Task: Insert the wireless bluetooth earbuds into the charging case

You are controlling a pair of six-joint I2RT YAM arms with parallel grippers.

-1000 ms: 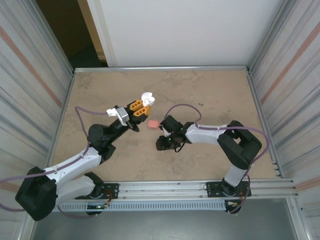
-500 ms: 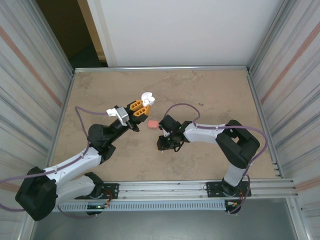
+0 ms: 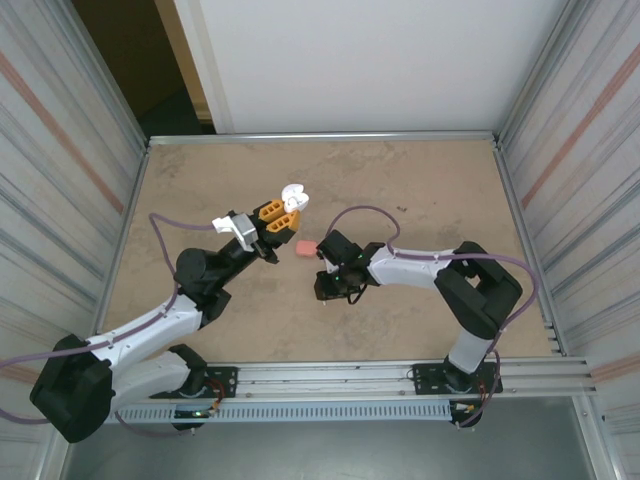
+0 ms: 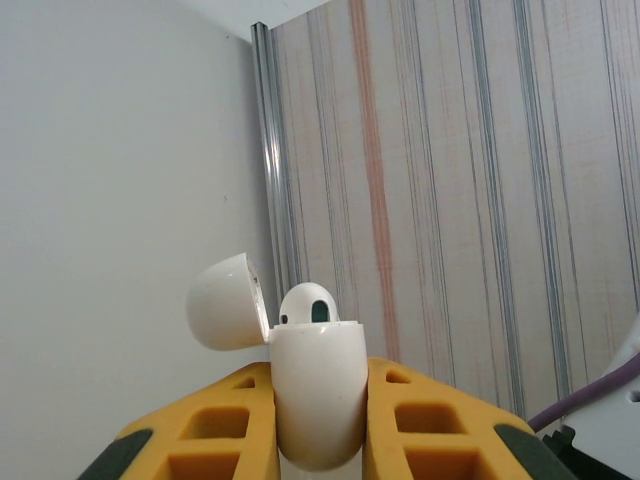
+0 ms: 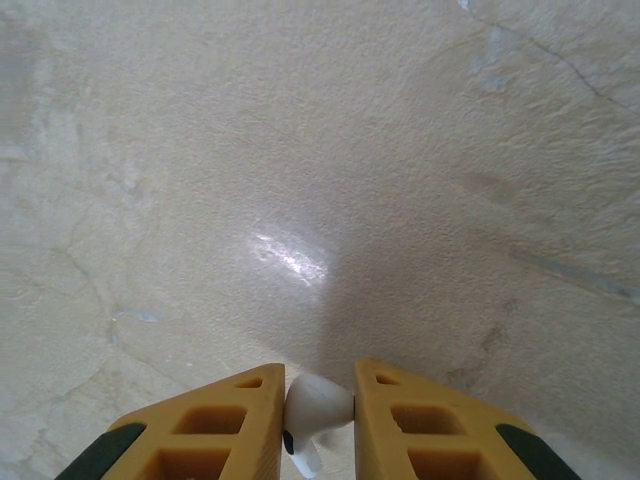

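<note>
My left gripper (image 3: 281, 216) is raised above the table, shut on a white charging case (image 3: 293, 197). In the left wrist view the case (image 4: 318, 420) stands upright between the yellow fingers (image 4: 440, 420). Its lid (image 4: 225, 302) is flipped open to the left, and one white earbud (image 4: 308, 305) sits in the case. My right gripper (image 5: 320, 392) is down at the table, shut on a second white earbud (image 5: 318, 403) whose stem points down. In the top view the right gripper (image 3: 326, 292) is near the table's middle.
A small pink object (image 3: 307, 246) lies on the beige table (image 3: 400, 180) between the two grippers. Striped walls (image 3: 560, 150) stand on both sides, and a metal rail (image 3: 330, 375) runs along the near edge.
The right gripper's jaws have closed in on the white earbud. Both arms have stayed nearly where they were.
</note>
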